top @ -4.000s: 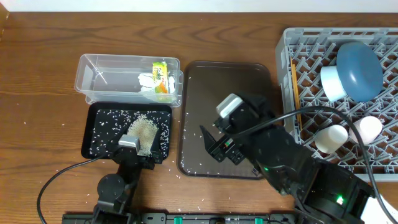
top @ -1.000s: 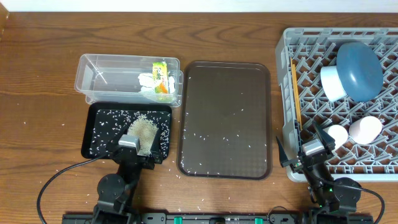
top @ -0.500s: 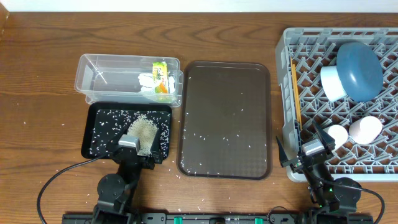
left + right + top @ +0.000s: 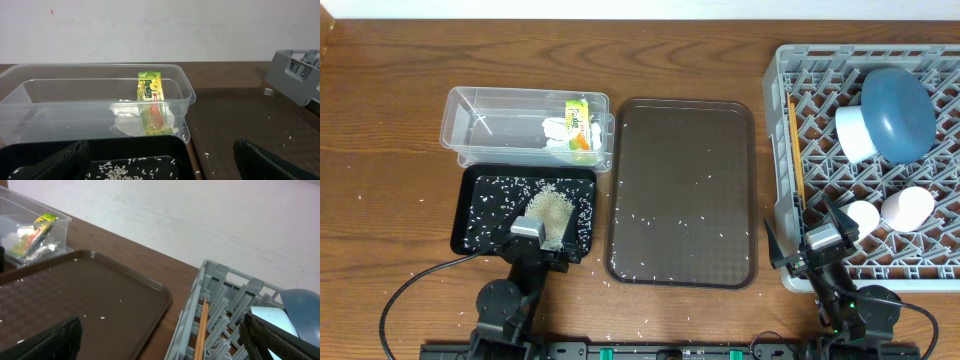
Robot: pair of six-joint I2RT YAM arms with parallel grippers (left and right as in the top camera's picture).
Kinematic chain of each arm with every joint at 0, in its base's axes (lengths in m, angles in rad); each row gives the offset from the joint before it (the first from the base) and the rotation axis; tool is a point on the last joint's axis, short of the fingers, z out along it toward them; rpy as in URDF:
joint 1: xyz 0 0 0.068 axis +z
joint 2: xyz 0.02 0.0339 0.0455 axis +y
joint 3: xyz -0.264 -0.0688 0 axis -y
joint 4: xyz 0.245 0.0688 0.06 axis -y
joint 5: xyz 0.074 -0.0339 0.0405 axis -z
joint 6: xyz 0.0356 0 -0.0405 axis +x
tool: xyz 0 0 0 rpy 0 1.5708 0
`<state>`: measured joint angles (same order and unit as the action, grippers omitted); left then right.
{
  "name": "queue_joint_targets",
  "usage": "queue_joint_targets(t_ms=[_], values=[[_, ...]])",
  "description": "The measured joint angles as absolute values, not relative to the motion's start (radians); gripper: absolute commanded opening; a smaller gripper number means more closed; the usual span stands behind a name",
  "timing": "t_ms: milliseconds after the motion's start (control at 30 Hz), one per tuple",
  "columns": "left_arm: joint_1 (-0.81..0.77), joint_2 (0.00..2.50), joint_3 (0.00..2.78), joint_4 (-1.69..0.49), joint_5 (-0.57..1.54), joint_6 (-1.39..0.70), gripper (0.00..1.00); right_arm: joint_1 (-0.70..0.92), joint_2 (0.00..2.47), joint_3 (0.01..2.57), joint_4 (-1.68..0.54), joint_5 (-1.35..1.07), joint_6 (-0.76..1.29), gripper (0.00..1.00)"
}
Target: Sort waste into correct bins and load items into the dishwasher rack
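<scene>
The wooden desk (image 4: 380,150) has a dark brown grain, with single white rice grains scattered on it. At the left stands the clear rectangular plastic tub (image 4: 470,130) with thin glossy walls. In its right end lie the crumpled white tissue (image 4: 555,135) and the shiny yellow-green-orange snack wrapper (image 4: 150,100), which stands upright against the tissue.

Just in front of the tub is the shallow black tray (image 4: 470,210), matte, with rounded corners. It holds a heap of rice (image 4: 550,208) and many loose grains around it. The left claw (image 4: 161,147) hangs over the near edge of this tray, spread wide and holding nothing.

In the middle lies the flat brown serving tray (image 4: 682,190), finely textured, with a few grains on it.

At the right is the grey plastic rack (image 4: 782,130), a square lattice with pegs. The thin wooden chopsticks (image 4: 795,150) lie along its left side. Further right, the round dark-blue plate (image 4: 898,112) leans on the white bowl (image 4: 855,135). Nearer the front lie the white cup (image 4: 861,215) and the pink cup (image 4: 908,207), side by side. The right claw (image 4: 161,322) is at the rack's front left corner, also wide open and empty.
</scene>
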<state>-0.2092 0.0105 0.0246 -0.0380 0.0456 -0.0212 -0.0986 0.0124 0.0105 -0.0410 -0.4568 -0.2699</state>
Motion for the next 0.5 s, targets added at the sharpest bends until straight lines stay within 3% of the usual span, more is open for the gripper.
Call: queue_joint_targets(t_ms=[500], values=[[-0.209,0.01,0.025,-0.038,0.046,-0.021,0.94,-0.099,0.012,0.01,-0.041,-0.457,-0.27,0.99]])
